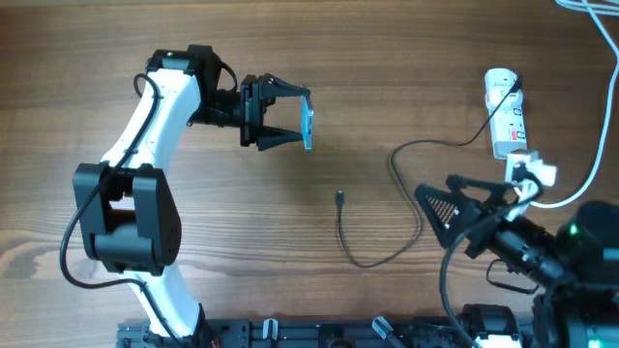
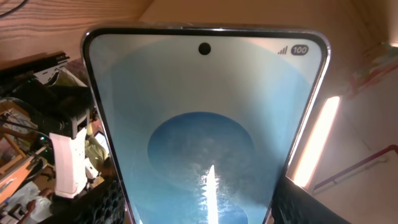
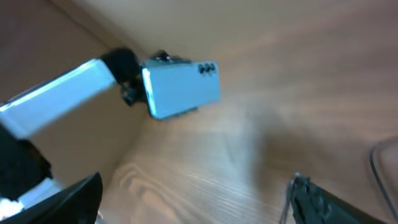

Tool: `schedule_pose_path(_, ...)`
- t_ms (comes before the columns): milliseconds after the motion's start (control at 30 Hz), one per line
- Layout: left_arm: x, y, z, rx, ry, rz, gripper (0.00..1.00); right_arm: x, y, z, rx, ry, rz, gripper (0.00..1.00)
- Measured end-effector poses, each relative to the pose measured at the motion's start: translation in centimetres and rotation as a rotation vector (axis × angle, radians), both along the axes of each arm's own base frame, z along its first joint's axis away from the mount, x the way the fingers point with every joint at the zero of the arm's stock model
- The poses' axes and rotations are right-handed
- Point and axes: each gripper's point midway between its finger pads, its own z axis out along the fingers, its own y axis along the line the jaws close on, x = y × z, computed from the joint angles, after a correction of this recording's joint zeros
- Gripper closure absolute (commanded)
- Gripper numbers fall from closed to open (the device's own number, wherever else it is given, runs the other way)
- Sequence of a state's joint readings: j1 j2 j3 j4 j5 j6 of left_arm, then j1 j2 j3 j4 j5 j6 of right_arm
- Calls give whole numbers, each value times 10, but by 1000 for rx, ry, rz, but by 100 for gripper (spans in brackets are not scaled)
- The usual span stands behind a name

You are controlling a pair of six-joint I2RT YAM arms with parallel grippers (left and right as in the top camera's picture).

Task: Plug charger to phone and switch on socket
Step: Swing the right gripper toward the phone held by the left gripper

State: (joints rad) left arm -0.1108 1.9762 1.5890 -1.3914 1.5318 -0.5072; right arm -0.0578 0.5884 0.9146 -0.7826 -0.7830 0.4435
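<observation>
Hidden: phone [image 2: 205,137] lower end is cut off in left wrist view; right wrist view blurred; socket [image 1: 505,116] red marks too small to read.
Phone pos: off the surface [image 1: 193,290], clamped in left end effector [image 1: 305,120], fingers on both long sides.
Phone dir: edge-on from overhead, thin cyan strip running far–near; screen faces left wrist cam, back w/ lenses faces right arm; true long axis unclear.
Charger [image 1: 392,246]: lies mid-surface, tip pointing to far side, free, well apart from phone; cable runs to socket.
Text: "100" by signal bars, screen top right.
Right end effector [image 1: 435,193]: fingers spread, empty, near socket.
</observation>
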Motion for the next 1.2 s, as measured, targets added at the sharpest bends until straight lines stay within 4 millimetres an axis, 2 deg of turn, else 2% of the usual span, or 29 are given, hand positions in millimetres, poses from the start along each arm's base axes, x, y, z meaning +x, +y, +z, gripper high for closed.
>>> schedule_pose_path(67,0,0,0,0,0,0,44,-2,-9,-14,-60,148,-40,0)
schedule_pose_path(133,0,0,0,0,-1,0,44,-1,-25,-18,-173,276,-94,0)
schedule_pose_path(167,0,0,0,-1,-1,0,44,-2,-31,-17,-227,324,-104,0)
schedule_pose_path(200,0,0,0,0,0,0,44,8,-37,-5,-277,324,-105,0)
schedule_pose_path(267,0,0,0,0,0,0,44,18,-32,3,-255,308,-79,1)
schedule_pose_path(300,0,0,0,0,0,0,44,23,-24,7,-224,298,-36,1)
schedule_pose_path(367,0,0,0,0,0,0,44,19,-8,-7,-256,367,31,1)
schedule_pose_path(433,0,0,0,0,0,0,44,10,13,-26,-361,435,87,1)
schedule_pose_path(500,0,0,0,0,3,0,44,10,36,-46,-514,486,105,0)
schedule_pose_path(533,0,0,0,0,3,0,44,13,51,-44,-586,478,102,0)
schedule_pose_path(600,0,0,0,-1,2,0,44,26,99,-22,-634,393,137,4)
schedule_pose_path(733,0,0,1,-3,0,1,44,64,162,7,-650,265,106,3)
schedule_pose_path(800,0,0,1,-4,-1,1,44,78,177,7,-632,237,75,8)
schedule_pose_path(900,0,0,1,-4,-1,1,44,98,179,-11,-686,243,-4,9)
schedule_pose_path(967,0,0,1,-3,-1,1,44,104,177,-16,-704,246,-42,18)
schedule_pose_path(1067,0,0,1,-3,3,1,44,111,178,-27,-728,260,-73,40)
schedule_pose_path(1133,0,0,1,-3,3,1,44,114,180,-28,-724,256,-83,57)
schedule_pose_path(1200,0,0,1,-3,3,1,44,116,180,-27,-717,251,-89,66)
